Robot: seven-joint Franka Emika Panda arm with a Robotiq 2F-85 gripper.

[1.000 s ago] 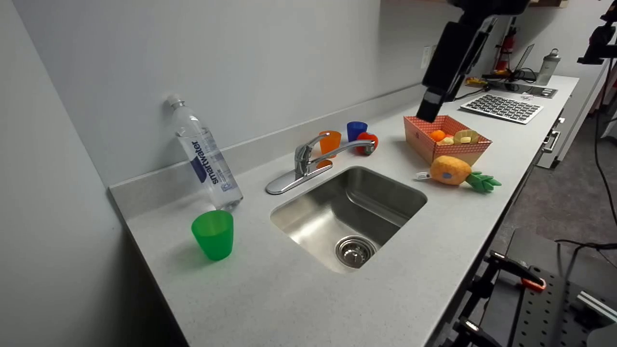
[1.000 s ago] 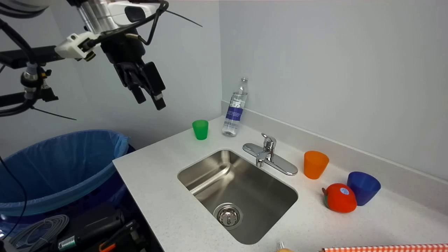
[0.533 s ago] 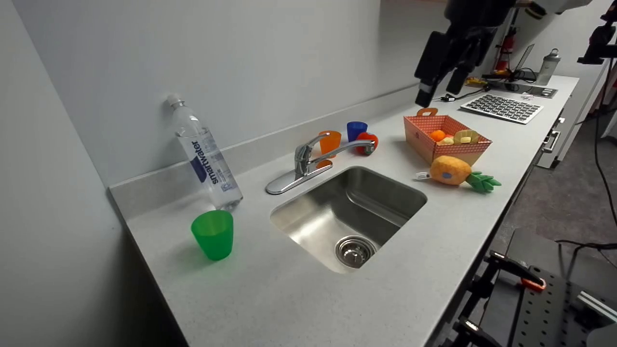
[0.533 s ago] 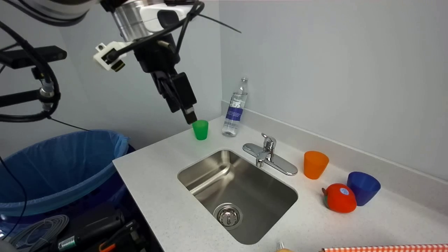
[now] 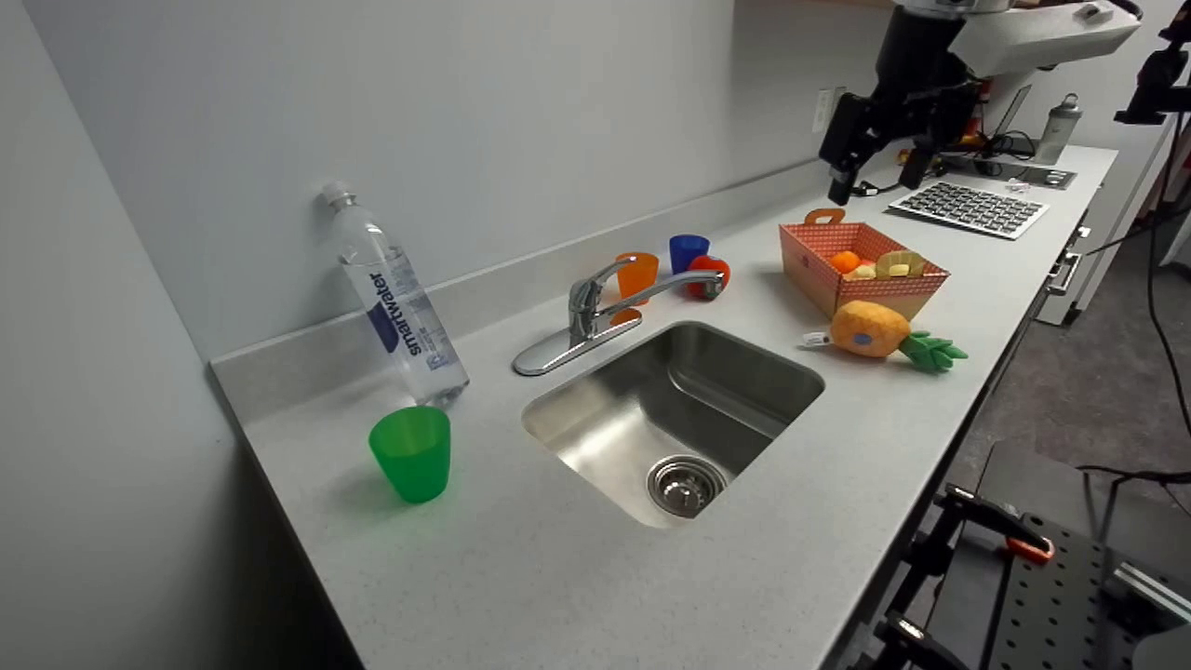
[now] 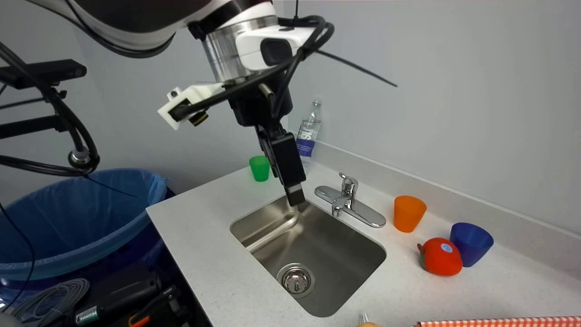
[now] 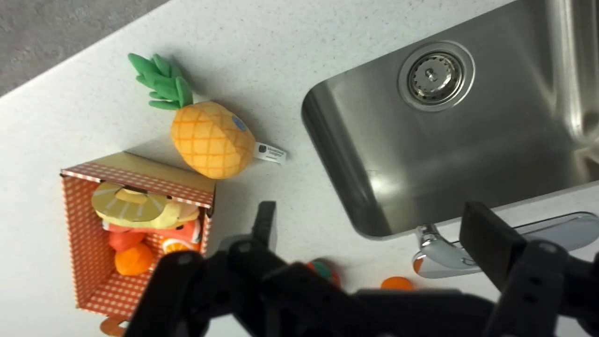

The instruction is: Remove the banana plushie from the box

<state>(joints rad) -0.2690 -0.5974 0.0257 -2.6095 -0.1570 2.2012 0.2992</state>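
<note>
The orange-red checked box (image 5: 809,270) stands on the counter beyond the sink; it also shows in the wrist view (image 7: 84,243), and only its rim (image 6: 499,322) shows at the bottom edge of an exterior view. A pale yellow soft toy, apparently the banana plushie (image 7: 175,216), lies inside against one wall, partly covered by the box's olive handle flap (image 7: 112,206). A bit of it shows in an exterior view (image 5: 862,272). My gripper (image 5: 876,182) is open and empty, in the air above the counter; the wrist view shows its fingers (image 7: 374,224) wide apart.
An orange toy (image 7: 133,259) and red pieces share the box. A pineapple plushie (image 7: 213,140) lies beside it. The sink (image 5: 675,419), faucet (image 5: 586,316), red toy (image 6: 441,257), blue cup (image 6: 472,245), orange cup (image 6: 408,213), green cup (image 5: 412,456) and leaning bottle (image 5: 400,307) are around.
The arm has moved and the gripper has turned. In one exterior view it shifts right and down, over the sink's picture area; in the other, both fingers now show apart. The objects stay put.
</note>
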